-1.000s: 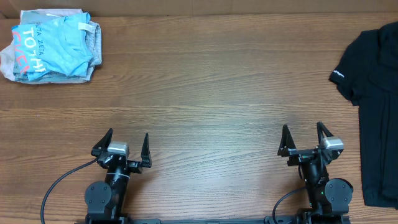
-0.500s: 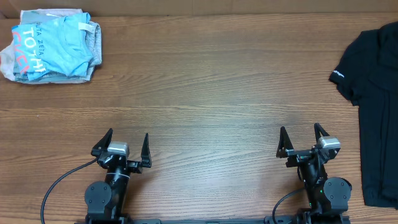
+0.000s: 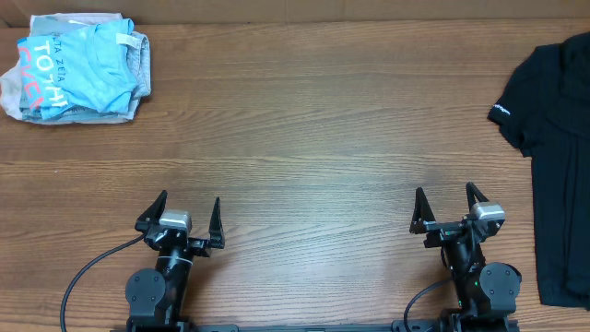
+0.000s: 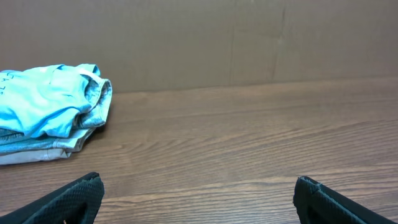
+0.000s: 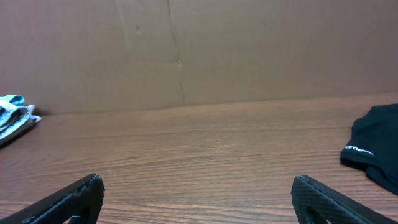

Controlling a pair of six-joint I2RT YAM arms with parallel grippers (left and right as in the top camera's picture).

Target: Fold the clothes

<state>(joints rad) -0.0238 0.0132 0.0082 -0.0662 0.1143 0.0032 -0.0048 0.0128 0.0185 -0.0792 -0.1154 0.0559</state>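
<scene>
Overhead view: left gripper (image 3: 190, 207) at 7 o'clock above the table (image 3: 304, 138), jaws spread to full width, holding nothing. Right gripper (image 3: 446, 198) at 5 o'clock, likewise wide open and empty. Light-blue T-shirt (image 3: 78, 60) at 10 o'clock, bundled on top of pale denim shorts (image 3: 17, 97). Black T-shirt (image 3: 558, 138) at 3 o'clock, lying loose, partly cut off by the frame edge. Both garments well apart from both grippers.

Left wrist view: open fingertips low in frame, bare wood between them, blue bundle at 10 o'clock.

Right wrist view: open fingertips, black sleeve at 3 o'clock.

Judged step: rest pose, no fold under way. Next move, probably: reach the right arm toward 3 o'clock, pinch the black hem, drag it to centre and spread flat before folding.
</scene>
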